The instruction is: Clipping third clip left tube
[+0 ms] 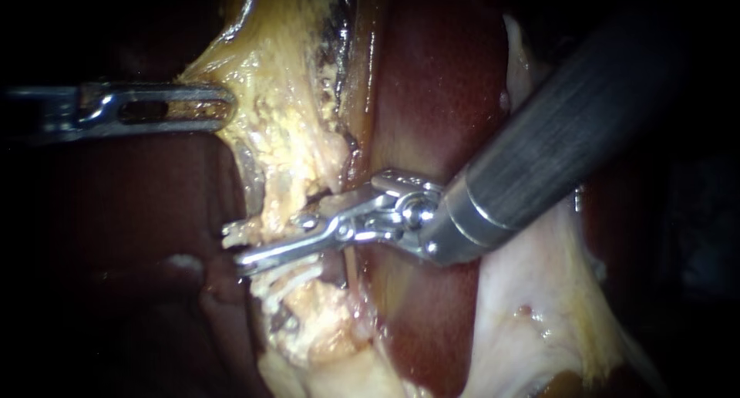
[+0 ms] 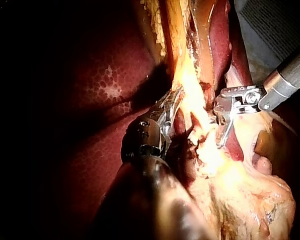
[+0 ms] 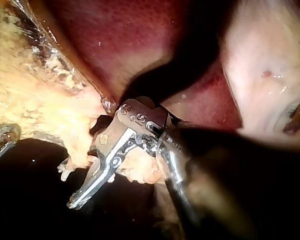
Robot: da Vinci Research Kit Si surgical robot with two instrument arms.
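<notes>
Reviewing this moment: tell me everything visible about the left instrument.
The left instrument comes in level from the left. It is a dark shaft with a black hinged joint and slim silver metal jaws, the one facing the endoscope having a long slot. The jaws are shut on the edge of the yellow fatty tissue beside the dark red liver, apparently holding it taut. Nothing else touches the instrument.

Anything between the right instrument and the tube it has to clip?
Nothing visible does. The right instrument has its open jaws either side of the tube; the left instrument grips tissue higher up, clear of them.
</notes>
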